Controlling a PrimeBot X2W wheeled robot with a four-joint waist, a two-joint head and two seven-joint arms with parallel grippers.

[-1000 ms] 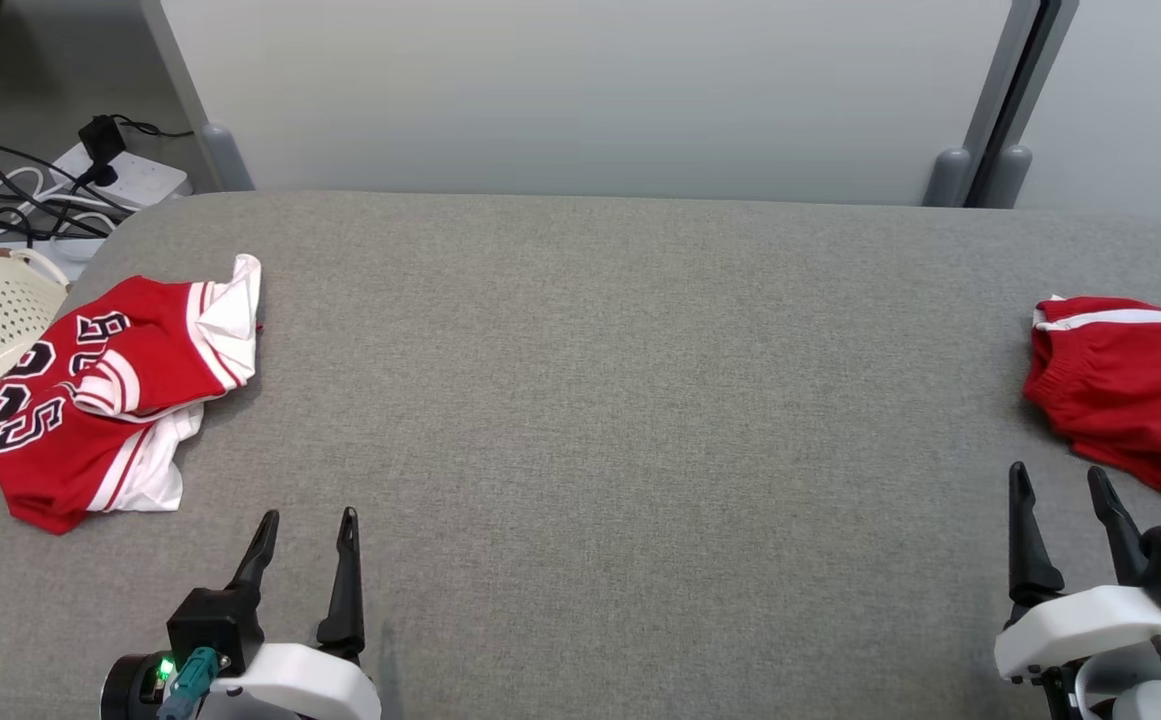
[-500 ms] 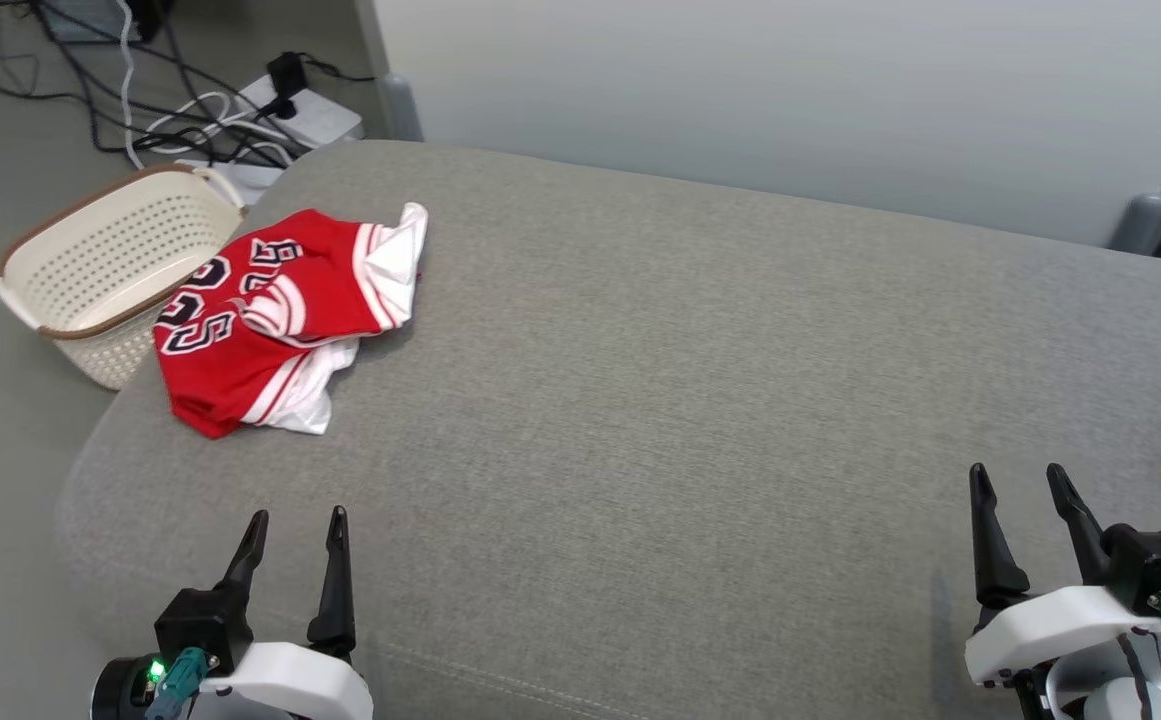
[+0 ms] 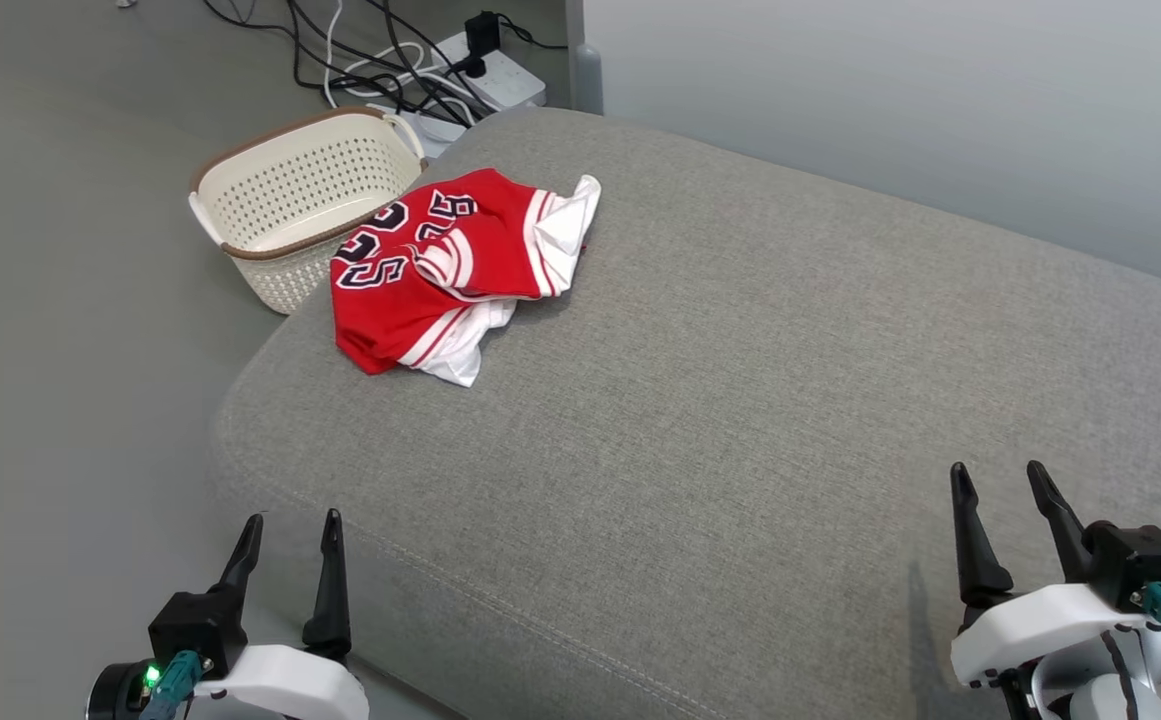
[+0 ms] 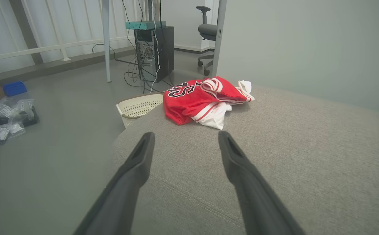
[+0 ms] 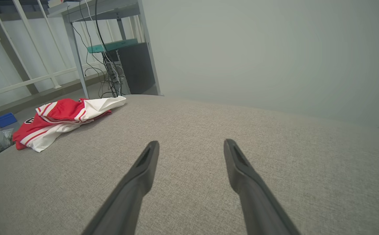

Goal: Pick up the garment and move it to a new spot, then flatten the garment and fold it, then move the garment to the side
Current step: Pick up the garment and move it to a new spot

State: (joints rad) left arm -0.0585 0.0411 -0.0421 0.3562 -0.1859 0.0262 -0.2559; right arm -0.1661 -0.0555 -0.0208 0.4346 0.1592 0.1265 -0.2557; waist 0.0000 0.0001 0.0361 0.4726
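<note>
Presently one garment (image 3: 410, 290) lies near one basket (image 3: 290, 190); left tool (image 3: 293, 518) and right tool (image 3: 997, 467) gape empty.

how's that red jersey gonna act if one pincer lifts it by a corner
Probably floppy: the red jersey lies crumpled in soft folds, so it would likely drape and unfold when lifted. It looks thin, so probably light. Pushed, it may bunch on the textured grey cushion rather than slide.

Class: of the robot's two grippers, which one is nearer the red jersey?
The left gripper, at the left edge of the grey cushion, the side where the red jersey lies. The right gripper is far across the cushion. Both are open and empty.
</note>
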